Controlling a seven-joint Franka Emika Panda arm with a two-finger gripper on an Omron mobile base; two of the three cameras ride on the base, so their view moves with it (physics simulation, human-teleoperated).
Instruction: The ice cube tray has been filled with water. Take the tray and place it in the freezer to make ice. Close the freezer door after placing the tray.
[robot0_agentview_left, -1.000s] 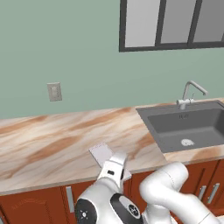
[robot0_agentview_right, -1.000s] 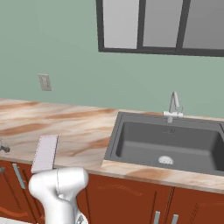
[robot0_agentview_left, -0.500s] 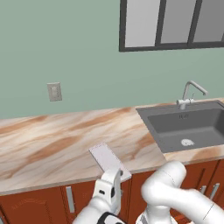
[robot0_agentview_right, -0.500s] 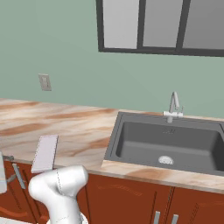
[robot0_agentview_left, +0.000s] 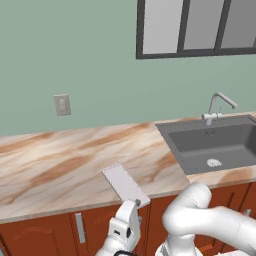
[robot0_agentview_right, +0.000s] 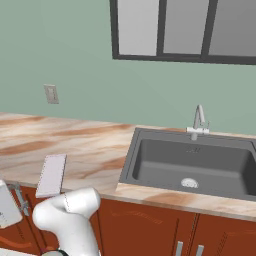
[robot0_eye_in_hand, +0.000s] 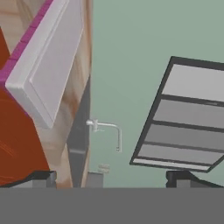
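The ice cube tray (robot0_agentview_left: 126, 184) is seen low and centre-left in the left base view, lying flat at the front edge of the marble counter (robot0_agentview_left: 55, 167), one end overhanging the cabinets; nothing is yet lifted; the gripper (robot0_eye_in_hand: 111, 176) is spread wide and holds nothing, its tips at the bottom of the hand view; grasping, freezer placement and door closing all remain.

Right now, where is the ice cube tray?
The ice cube tray lies on the marble counter at its front edge, left of the sink, overhanging the cabinets slightly.
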